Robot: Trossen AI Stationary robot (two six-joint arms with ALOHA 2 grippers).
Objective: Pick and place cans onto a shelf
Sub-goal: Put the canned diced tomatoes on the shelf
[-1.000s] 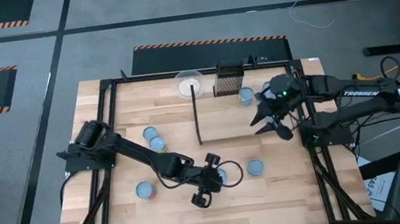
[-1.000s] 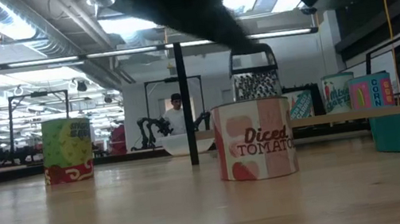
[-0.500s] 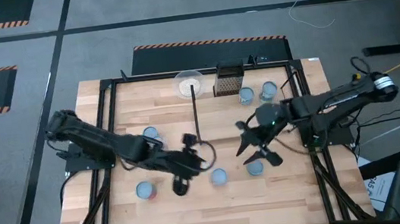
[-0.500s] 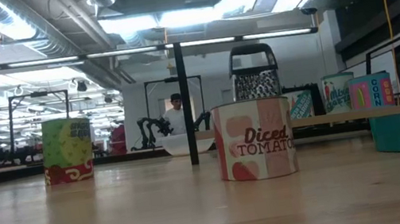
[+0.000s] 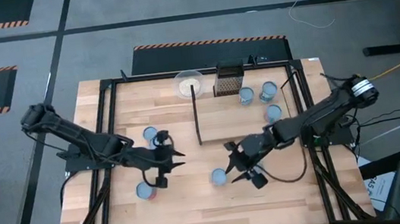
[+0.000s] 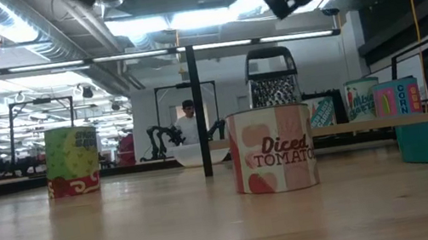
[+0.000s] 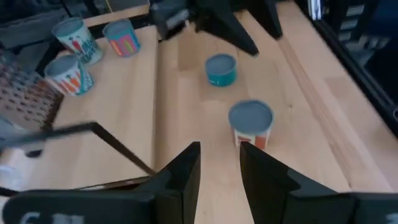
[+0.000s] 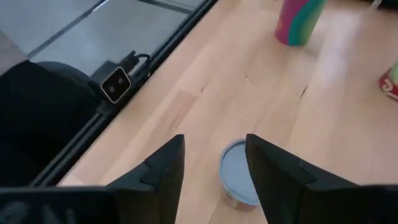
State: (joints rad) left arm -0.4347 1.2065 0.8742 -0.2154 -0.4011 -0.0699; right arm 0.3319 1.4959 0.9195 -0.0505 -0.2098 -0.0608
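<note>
Since earlier, right gripper (image 5: 242,169) swung down beside 1 can (image 5: 218,176), fingers parted, empty. I see left gripper (image 5: 165,161) parted, empty.

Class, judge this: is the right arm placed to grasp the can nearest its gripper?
Probably yes. The right gripper hangs open just beside that can, which stands alone on bare table with nothing between them.

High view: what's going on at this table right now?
Two arms are working on putting cans on the shelf. Three cans already stand on it, at the end away from its black bar. The right pincer is open beside a loose can, not gripping it. The left pincer is open and empty.
</note>
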